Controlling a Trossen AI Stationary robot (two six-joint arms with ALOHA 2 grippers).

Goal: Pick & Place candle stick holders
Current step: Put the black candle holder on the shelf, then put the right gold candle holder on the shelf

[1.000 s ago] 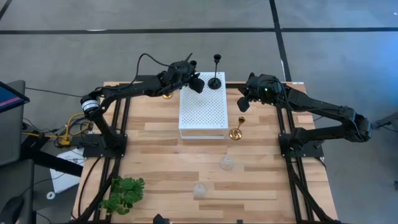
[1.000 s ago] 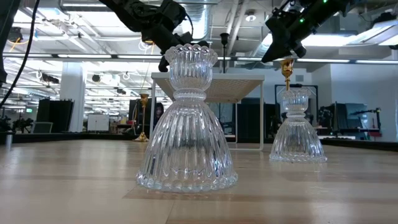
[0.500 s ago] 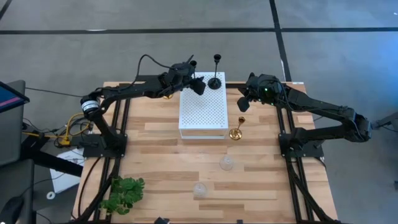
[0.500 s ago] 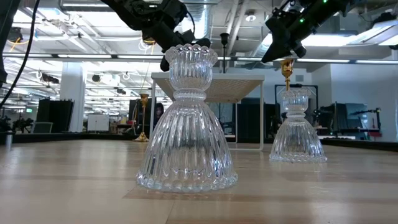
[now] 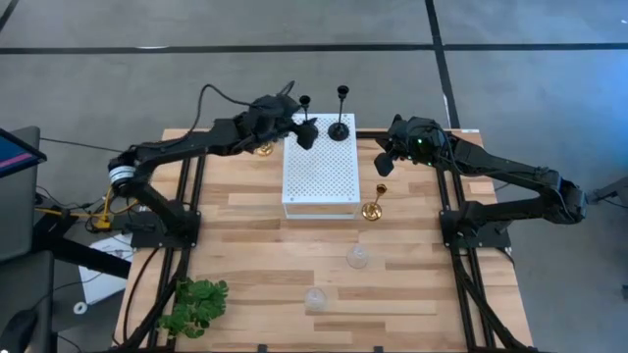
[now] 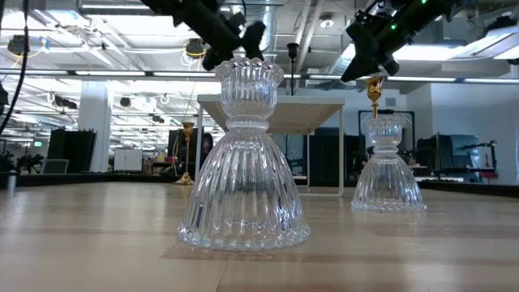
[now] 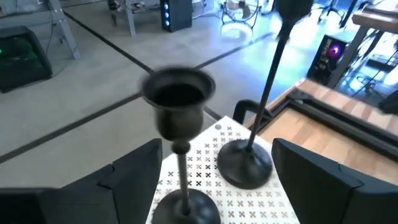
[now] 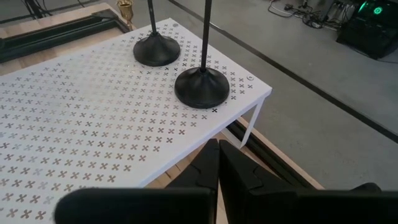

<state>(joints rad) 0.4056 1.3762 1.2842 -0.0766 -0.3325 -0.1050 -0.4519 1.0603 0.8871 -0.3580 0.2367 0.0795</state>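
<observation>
Two tall black candle stick holders stand by their round bases on the white perforated board [image 5: 319, 169]: one [image 5: 340, 126] at its far edge, and one [image 7: 178, 102] between the fingers of my left gripper [image 7: 217, 148], which is open and clear of it. My right gripper [image 5: 383, 165] hangs shut behind and higher than the cup of a gold holder [image 5: 373, 208] that stands on the table right of the board. A second gold holder [image 5: 263, 149] stands left of the board. Two clear glass holders [image 5: 357, 257] [image 5: 314, 297] stand nearer the front. My right gripper hangs shut behind and higher than the gold holder's cup [image 6: 374, 83], fingers pointing mostly sideways. The fingers are clear of the cup. The holder stands upright on its base on the table.
A green leafy plant [image 5: 193, 306] lies at the near left corner. The board stands raised on thin legs [image 6: 340, 154]. Bare wood lies between the board and the glass holders.
My left gripper has opened and let go of the nearer black holder, which now stands on the board by itself. The gripper has risen and drawn back a little toward the table's left.
</observation>
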